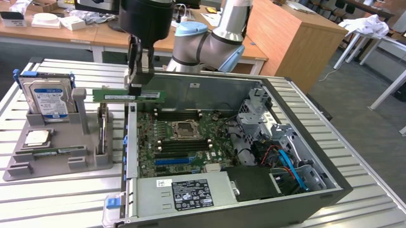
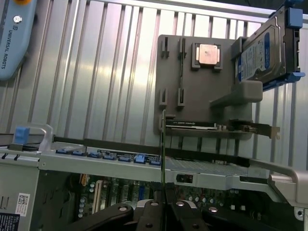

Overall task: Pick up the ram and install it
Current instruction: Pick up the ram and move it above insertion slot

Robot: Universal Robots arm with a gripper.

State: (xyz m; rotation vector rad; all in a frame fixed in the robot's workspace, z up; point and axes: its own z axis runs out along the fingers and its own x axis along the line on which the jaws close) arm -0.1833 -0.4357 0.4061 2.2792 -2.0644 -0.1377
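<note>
Ram (image 1: 111, 96), a thin green stick (pale label), pinched by gripper (image 1: 136, 88).

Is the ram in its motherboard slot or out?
Out: the gripper holds the ram in the air above the case edge, clear of the motherboard.

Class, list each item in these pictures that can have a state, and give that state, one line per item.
ram: held level in the air above the case's edge, not installed.
hand: shut on the ram.
computer case: open, motherboard exposed.
hard drive: upright in the grey holder.
processor chip: lying flat on the holder.
</note>
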